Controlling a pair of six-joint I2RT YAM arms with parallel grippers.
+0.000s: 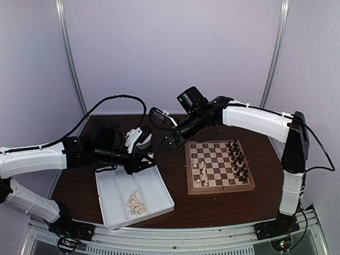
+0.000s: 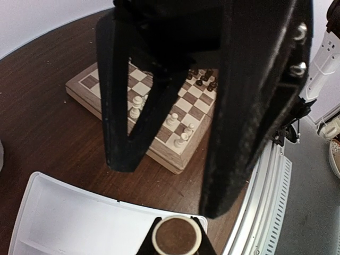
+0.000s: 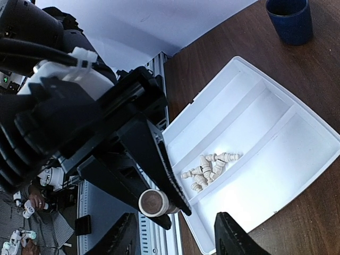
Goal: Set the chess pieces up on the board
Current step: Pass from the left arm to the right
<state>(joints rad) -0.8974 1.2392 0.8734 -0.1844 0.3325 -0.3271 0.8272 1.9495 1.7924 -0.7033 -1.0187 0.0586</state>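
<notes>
The board (image 1: 219,166) lies right of centre, with dark chess pieces (image 1: 237,159) along its right side and a few cream ones (image 1: 202,171) on its left. My left gripper (image 1: 143,162) is shut on a cream piece (image 2: 176,237), its round brown base facing the camera. The same piece (image 3: 153,203) shows in the right wrist view, just beyond my right gripper (image 3: 178,239). That gripper is open, nothing touching its fingers (image 2: 249,117). In the top view my right gripper (image 1: 166,142) hangs close to the left one, over the table left of the board.
A white divided tray (image 1: 159,186) lies at front left with several loose cream pieces (image 1: 135,202) in its middle compartment. A blue cup (image 3: 289,18) stands on the table beyond the tray. The right arm reaches across above the board's far edge.
</notes>
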